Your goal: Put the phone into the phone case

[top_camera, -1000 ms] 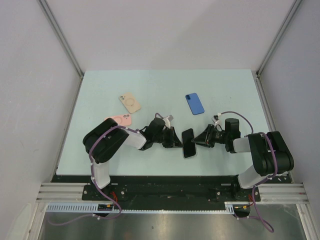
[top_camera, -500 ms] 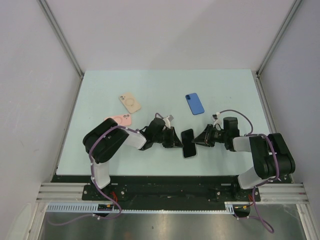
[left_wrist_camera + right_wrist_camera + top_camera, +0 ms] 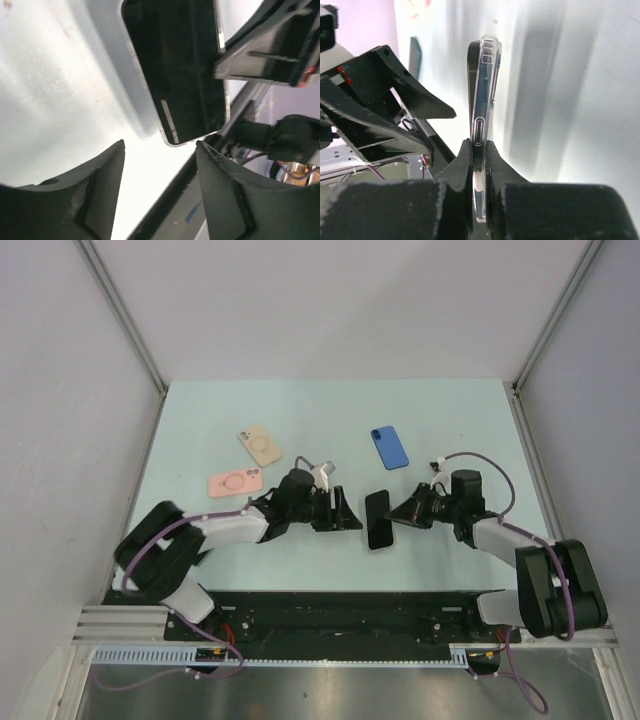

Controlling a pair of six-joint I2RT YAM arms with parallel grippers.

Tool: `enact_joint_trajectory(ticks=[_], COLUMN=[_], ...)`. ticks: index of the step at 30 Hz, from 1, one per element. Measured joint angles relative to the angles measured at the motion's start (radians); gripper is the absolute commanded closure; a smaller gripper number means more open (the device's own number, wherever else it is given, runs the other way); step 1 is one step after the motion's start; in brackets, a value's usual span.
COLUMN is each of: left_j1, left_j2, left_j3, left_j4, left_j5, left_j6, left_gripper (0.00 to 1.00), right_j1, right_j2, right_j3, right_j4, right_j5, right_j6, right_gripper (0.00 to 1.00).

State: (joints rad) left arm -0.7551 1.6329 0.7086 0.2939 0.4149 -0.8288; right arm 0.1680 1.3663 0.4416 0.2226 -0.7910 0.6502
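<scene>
Black phone in clear case: right gripper pinches its edge, left gripper stands spread beside; corners want even, firm pressing.

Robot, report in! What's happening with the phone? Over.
Right end effector shut on phone edge. Left end effector open, not touching it. Nothing in the way.

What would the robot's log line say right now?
right fingers: shut on black phone plus clear plastic case | left fingers: open, off phone
</scene>
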Motion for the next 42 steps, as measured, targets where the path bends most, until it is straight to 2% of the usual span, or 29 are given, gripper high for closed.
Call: enact_joint_trajectory(ticks=[5,11,21,27,34,37,39,42], left_j1=[0.029,0.064,0.064,0.064,0.061,0.060,0.060,0.059], left_j2=[-0.225,-0.409,-0.430,-0.405,-0.319,-0.307,-0.303,-0.298], left_j3=[-0.001,-0.031,-0.119,-0.127,-0.144,-0.162,-0.174,-0.181], left_j4=[-0.085,-0.093,0.086,0.201,0.378,0.441,0.480,0.518], left_j5=[-0.011,0.044,0.220,0.269,0.323,0.335,0.344,0.351], left_j6=[0.060,0.079,0.024,-0.019,-0.117,-0.152,-0.171,-0.194], left_gripper=[0.13,0.11,0.14,0.21,0.56,0.63,0.63,0.51], right_j1=[-0.008,-0.011,0.035,0.080,0.138,0.143,0.145,0.151], right_j2=[-0.164,-0.290,-0.424,-0.422,-0.402,-0.402,-0.401,-0.401], right_j3=[0.000,-0.002,-0.032,-0.098,-0.110,-0.114,-0.117,-0.117], right_j4=[-0.003,0.061,0.261,0.428,0.544,0.553,0.551,0.550], right_j5=[-0.015,-0.046,-0.072,-0.073,-0.069,-0.069,-0.067,-0.067], right_j6=[0.055,0.171,0.374,0.511,0.587,0.588,0.588,0.588], right_gripper=[1.00,1.00,1.00,1.00,1.00,1.00,1.00,1.00])
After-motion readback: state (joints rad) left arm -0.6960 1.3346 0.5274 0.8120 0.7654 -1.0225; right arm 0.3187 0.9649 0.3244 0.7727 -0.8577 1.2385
